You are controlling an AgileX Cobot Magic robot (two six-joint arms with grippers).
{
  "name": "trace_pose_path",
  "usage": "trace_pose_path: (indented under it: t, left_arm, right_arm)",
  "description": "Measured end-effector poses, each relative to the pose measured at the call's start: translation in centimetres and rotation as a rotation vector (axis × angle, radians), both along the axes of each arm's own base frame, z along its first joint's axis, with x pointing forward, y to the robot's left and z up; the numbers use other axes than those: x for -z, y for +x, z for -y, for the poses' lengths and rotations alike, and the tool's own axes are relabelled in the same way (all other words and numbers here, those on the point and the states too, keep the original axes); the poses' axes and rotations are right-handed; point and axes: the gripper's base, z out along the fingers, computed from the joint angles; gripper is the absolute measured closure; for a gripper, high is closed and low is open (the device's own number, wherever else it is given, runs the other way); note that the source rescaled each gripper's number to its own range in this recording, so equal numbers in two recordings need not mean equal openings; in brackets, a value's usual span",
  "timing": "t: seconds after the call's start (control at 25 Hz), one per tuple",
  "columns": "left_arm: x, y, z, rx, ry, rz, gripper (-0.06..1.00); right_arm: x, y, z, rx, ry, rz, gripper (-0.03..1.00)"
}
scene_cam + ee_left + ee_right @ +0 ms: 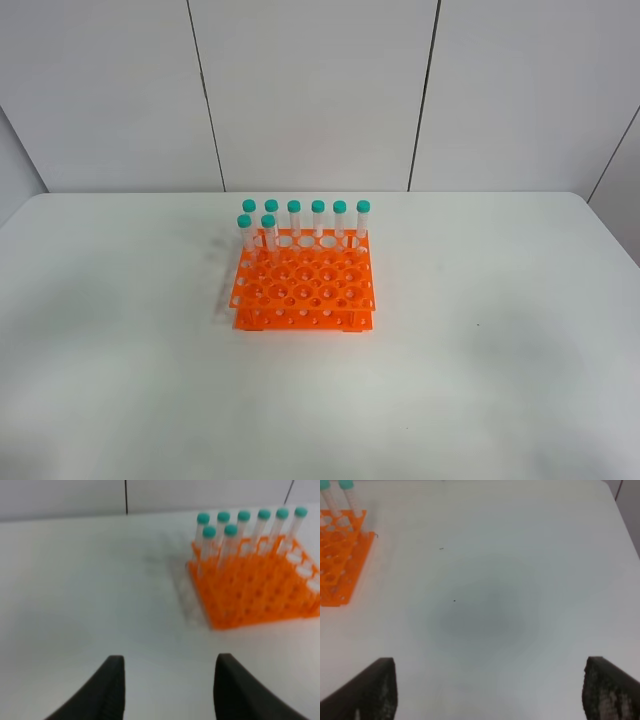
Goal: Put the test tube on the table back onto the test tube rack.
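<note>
The orange test tube rack (304,290) stands at the middle of the white table (500,300). Several teal-capped test tubes (318,218) stand upright in its back rows. I see no test tube lying on the table in any view. My left gripper (167,692) is open and empty, above bare table, with the rack (260,585) ahead and to one side. My right gripper (492,690) is wide open and empty above bare table, with the rack's corner (340,560) at the view's edge. Neither gripper shows in the exterior high view.
Grey wall panels (310,90) rise behind the table's far edge. The table's rounded right corner (590,205) lies at the back right. A tiny dark speck (454,600) marks the tabletop.
</note>
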Motion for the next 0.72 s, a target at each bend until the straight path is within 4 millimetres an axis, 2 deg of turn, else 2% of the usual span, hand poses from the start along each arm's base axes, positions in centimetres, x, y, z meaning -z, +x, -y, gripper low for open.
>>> trace_pose_path:
  t: [0.36,0.56,0.72]
  left_arm:
    - [1.2,-3.1,-0.9,-0.049,0.063,0.005,0.68]
    - [1.6,-3.1,-1.1,-0.062,0.085,-0.014,0.68]
    - [2.8,-2.5,-1.0,-0.06,0.086,-0.055,0.68]
  right_arm:
    - [0.0,0.0,0.0,0.0,0.0,0.0,0.02]
    - [0.0,0.0,0.0,0.0,0.0,0.0,0.02]
    - [0.0,0.0,0.0,0.0,0.0,0.0,0.02]
